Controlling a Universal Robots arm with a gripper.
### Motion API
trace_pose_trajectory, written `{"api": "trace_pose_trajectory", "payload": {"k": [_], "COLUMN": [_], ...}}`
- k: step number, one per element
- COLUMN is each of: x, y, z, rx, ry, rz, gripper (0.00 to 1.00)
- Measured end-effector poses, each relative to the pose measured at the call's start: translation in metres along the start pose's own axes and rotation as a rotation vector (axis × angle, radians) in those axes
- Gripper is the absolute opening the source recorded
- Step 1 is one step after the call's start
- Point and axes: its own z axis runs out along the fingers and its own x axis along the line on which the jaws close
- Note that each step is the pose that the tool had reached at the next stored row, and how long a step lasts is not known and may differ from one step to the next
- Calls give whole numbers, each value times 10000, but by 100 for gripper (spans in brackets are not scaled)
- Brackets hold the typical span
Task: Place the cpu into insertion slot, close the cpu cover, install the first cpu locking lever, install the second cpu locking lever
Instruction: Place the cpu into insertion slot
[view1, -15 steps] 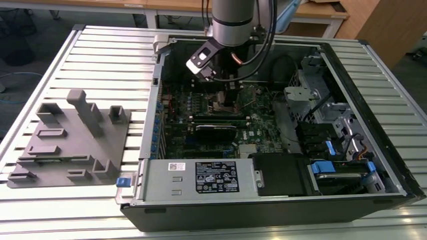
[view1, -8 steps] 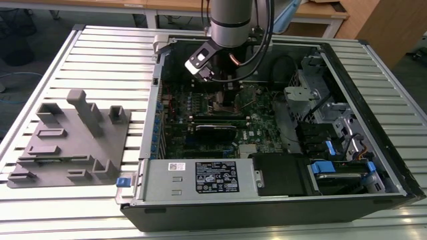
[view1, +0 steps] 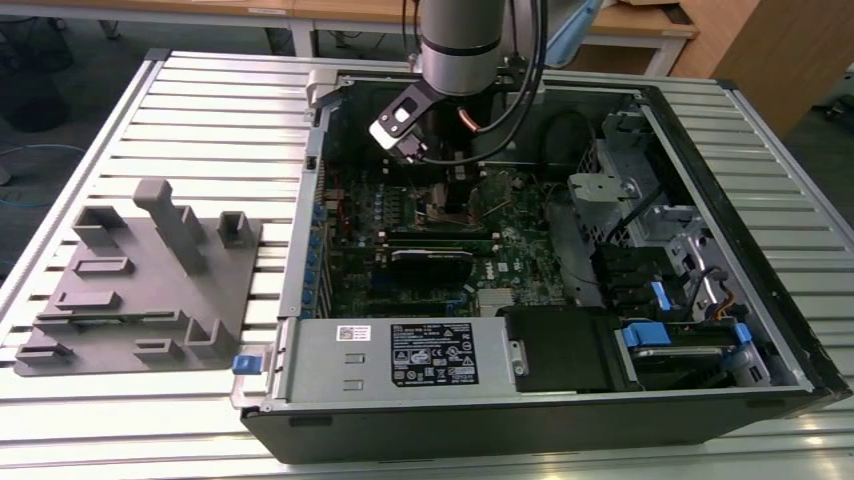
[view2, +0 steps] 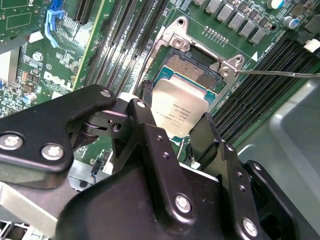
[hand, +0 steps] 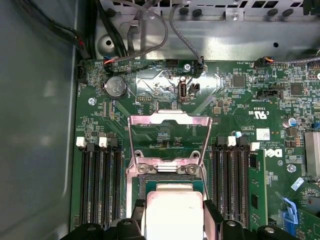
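While the gripper (view2: 174, 120) pinches the cpu (view2: 181, 107) by two opposite edges, fingers (view2: 145, 120) closed only to chip width, the chip sits metal top up over the near part of the slot (view2: 194, 67). The rest of the slot lies just past the chip's far edge, contact field bare there, so I judge it not seated. The cover (hand: 167, 119) is swung open beyond the slot. A thin lever (view2: 280, 74) sticks out to the side.

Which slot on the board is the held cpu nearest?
The square insertion slot with the shiny metal rim; the cpu in the gripper is held right by it, while the long black slots lie off to both sides.
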Motion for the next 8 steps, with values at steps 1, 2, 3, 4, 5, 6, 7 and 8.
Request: {"api": "trace_pose_trajectory", "payload": {"k": [1, 2, 3, 4, 5, 6, 7, 8], "x": [0, 1, 1, 1, 1, 1, 1, 1], "y": [0, 0, -2, -4, -6, -8, -9, -10], "z": [1, 8, 21, 33, 45, 57, 68, 75], "rx": [0, -3, -2, -1, -1, 0, 0, 0], "ry": [-1, 4, 3, 1, 2, 0, 1, 0], "rz": [0, 1, 0, 1, 0, 0, 0, 0], "gripper": [54, 54, 54, 54, 54, 54, 54, 54]}}
